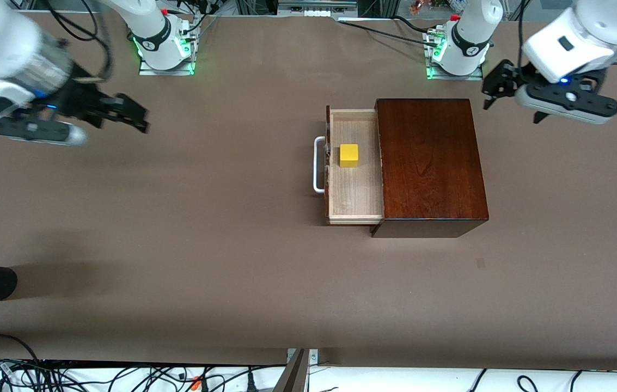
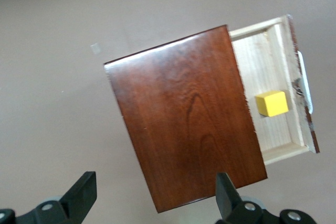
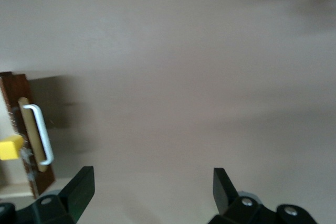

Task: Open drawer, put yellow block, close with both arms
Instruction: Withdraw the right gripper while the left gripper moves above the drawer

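The drawer (image 1: 355, 202) stands pulled out of the dark box (image 1: 428, 163), its tray uncovered from above; only the yellow block (image 1: 348, 155) sits in it, close to the front panel. Bare table (image 1: 205, 218) stretches in front of the white handle (image 1: 318, 165). My right gripper (image 1: 133, 115) and left gripper (image 1: 496, 83) both hang spread wide, the right over bare table, the left high above the back part of the box.

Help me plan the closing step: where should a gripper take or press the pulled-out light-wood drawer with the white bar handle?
Probably the white U-shaped bar handle on the drawer front, approached from the right arm's end of the table. It stands proud of the front, leaving a gap for fingers, and that side is unobstructed. The yellow cube sits inside.
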